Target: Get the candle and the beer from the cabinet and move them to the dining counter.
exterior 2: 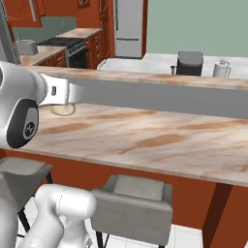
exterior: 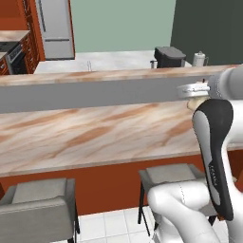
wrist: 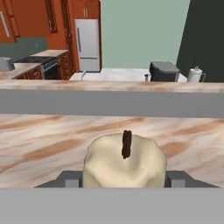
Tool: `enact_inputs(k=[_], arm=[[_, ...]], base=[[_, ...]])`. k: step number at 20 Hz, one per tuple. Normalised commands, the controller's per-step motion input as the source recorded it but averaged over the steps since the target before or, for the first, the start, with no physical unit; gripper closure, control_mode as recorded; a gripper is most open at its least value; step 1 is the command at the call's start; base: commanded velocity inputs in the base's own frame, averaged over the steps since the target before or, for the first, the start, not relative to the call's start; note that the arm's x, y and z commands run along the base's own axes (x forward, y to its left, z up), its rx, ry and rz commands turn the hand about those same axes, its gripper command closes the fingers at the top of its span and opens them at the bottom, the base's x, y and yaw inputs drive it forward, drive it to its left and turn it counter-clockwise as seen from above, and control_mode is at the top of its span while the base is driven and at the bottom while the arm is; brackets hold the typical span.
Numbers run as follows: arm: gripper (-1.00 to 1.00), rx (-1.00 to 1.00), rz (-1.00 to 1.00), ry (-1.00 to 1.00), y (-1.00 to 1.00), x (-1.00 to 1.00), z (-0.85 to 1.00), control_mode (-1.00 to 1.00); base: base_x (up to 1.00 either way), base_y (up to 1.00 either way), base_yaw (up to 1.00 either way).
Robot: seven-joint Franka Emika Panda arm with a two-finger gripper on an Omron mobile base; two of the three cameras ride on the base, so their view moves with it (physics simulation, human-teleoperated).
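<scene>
Landmark: dining counter point(exterior: 85, 133), the long beige-and-brown marbled slab with its grey raised back ledge point(exterior: 90, 92).

Candle point(wrist: 125, 162): cream-white, lumpy, dark wick upright. In the hand view it sits between the 2 finger tips of the gripper point(wrist: 124, 179), over the counter slab and in front of the ledge. The fingers flank its base on both sides, close against it; the gripper is clamped around the candle. Whether its base touches the slab I cannot tell.

Left base view: the candle point(exterior: 195, 103) shows as a pale lump just under the hand, at the right end of the counter, near the ledge. Right base view: the candle point(exterior 2: 62, 109) is low over the slab at the left end, beneath the white wrist.

Beyond the ledge: a second pale counter carrying a dark boxy appliance point(wrist: 164, 72) and a white kettle point(wrist: 195, 75) beside it. Further back, a grey refrigerator point(wrist: 88, 43) among reddish-brown cabinets; a stove point(exterior 2: 71, 46) left of it.

In front of the counter: 3 grey stools point(exterior: 38, 209), below the slab edge.
</scene>
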Motion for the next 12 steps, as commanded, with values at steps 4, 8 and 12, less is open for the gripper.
enact_inputs(k=[4, 8, 12], arm=[[1.00, 0.00, 0.17, 0.00, -0.57, 0.77, -0.19, -1.00], [1.00, 0.00, 0.22, 0.00, -0.55, 0.82, -0.37, -1.00], [1.00, 0.00, 0.23, 0.00, -0.45, 0.91, -0.51, -1.00]], base=[[0.00, 0.00, 0.00], [0.00, 0.00, 0.00], [0.00, 0.00, 0.00]])
